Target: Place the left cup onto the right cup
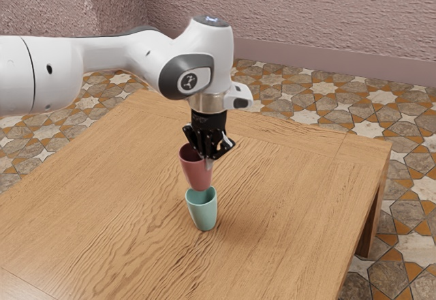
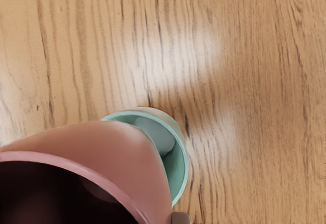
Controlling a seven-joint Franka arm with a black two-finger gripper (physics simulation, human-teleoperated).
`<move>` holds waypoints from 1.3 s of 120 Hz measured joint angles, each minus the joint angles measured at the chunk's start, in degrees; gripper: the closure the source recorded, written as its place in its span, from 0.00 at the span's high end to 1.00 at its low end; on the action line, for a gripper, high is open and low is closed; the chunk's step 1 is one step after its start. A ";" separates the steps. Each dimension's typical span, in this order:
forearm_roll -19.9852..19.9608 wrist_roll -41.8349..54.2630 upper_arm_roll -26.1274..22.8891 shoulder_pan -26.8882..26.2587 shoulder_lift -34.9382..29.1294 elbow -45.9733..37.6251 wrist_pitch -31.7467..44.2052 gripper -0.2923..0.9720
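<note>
Closest to the lens: pink cup, tilted, clamped at its rim by the pincer, one finger inside the wall and one outside, judging by the exterior view. From the exterior view's left: white Franka arm reaching in over the wooden bench. Then the pincer, pointing down. Then the pink cup, clear of the bench, base at or just inside the mouth of the teal cup; cannot tell which. Teal cup upright on the bench directly below. From the wrist, slightly off-centre, teal rim peeking out beside the pink wall. Lifting and carrying done, by the look of it. Left to do: straighten, lower fully, let go.
</note>
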 joint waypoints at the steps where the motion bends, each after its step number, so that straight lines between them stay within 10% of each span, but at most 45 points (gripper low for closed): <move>1: 0.00 -0.06 -0.01 -0.01 0.00 -0.01 -0.03 0.15; 156: 0.43 -4.80 0.05 -0.57 3.05 0.54 -0.43 0.15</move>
